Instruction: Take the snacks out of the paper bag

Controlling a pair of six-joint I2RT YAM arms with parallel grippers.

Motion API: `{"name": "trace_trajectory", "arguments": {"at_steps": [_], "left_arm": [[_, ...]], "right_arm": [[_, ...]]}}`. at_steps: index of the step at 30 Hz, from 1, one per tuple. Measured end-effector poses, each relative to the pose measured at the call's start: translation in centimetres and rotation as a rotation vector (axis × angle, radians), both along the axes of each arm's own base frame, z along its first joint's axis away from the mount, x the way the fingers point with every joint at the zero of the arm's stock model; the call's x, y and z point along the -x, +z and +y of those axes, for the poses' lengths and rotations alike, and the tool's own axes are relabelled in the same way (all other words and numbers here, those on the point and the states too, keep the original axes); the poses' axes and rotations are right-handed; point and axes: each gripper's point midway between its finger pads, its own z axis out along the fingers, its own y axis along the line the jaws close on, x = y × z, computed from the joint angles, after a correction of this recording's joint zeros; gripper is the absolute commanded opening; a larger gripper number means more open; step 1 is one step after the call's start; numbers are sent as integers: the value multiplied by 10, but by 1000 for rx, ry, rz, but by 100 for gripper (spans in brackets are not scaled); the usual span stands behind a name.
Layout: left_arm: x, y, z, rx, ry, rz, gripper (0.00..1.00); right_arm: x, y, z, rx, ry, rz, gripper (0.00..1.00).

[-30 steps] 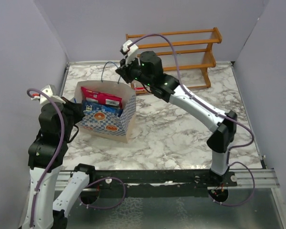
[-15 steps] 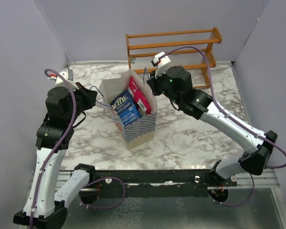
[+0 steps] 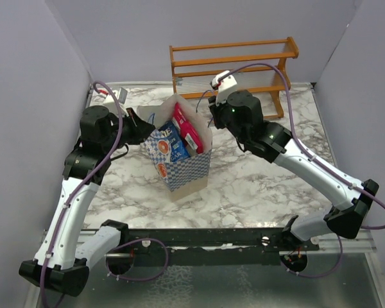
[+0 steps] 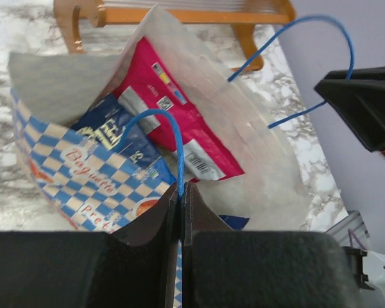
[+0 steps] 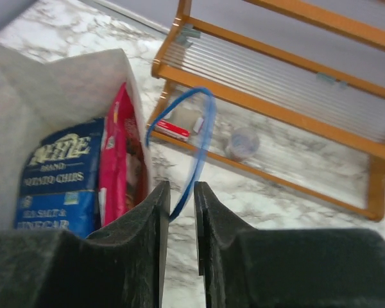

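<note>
The paper bag [image 3: 183, 172] stands upright mid-table with its mouth open. Inside it are a big red packet [image 3: 187, 129] and a dark blue chips packet [image 3: 174, 146]; other snacks are hidden. My left gripper [image 3: 141, 124] is at the bag's left rim, shut on a blue cord handle [image 4: 174, 138] in the left wrist view, where its jaws [image 4: 181, 192] pinch the cord. My right gripper [image 3: 208, 110] is at the bag's right rim. In the right wrist view its jaws [image 5: 179, 189] stand a little apart with the other blue handle [image 5: 202, 128] running between them.
The orange-brown wooden rack [image 3: 231, 64] stands at the back, just behind my right gripper. A small clear cup [image 5: 242, 142] and a small red item [image 5: 173, 130] lie under its lowest shelf. Purple walls close in left, back and right.
The bag went from standing open at the left to standing upright mid-table. My left gripper moved right with its handle. My right gripper swung right to the bag's right rim.
</note>
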Motion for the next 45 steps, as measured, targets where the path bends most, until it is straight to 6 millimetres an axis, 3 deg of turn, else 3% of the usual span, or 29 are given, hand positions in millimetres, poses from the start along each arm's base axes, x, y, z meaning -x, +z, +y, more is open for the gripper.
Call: {"name": "trace_trajectory", "arguments": {"at_steps": [1,5,10,12,13,21,24,29,32,34,38,41,45], "left_arm": [[0,-5,2,-13,10,20,5],[4,-31,18,-82,85,116,16],[25,-65,41,-182,162,261,19],[35,-71,46,-209,175,311,20],[48,-69,52,-235,182,351,19],[58,-87,71,-339,230,422,18],[59,-97,75,-370,234,450,18],[56,-106,77,-407,222,481,18],[57,-108,77,-419,215,487,18],[58,-109,78,-423,212,491,18],[59,-110,78,-428,210,495,18],[59,-110,78,-430,208,495,18],[60,-110,78,-433,206,495,18]], "right_arm": [[-1,0,-2,11,-6,-4,40],[-2,1,-8,65,-14,-13,58],[-1,34,-2,13,-4,-10,79],[3,58,5,-40,27,-10,83],[10,89,15,-111,81,-5,86],[19,79,44,-99,192,96,84],[22,66,55,-58,224,119,81],[25,44,72,7,263,147,65],[20,25,88,47,277,182,65],[14,9,100,75,279,208,63],[5,-41,119,166,271,305,61],[1,-73,121,229,235,375,61],[0,-96,106,295,159,428,66]]}}
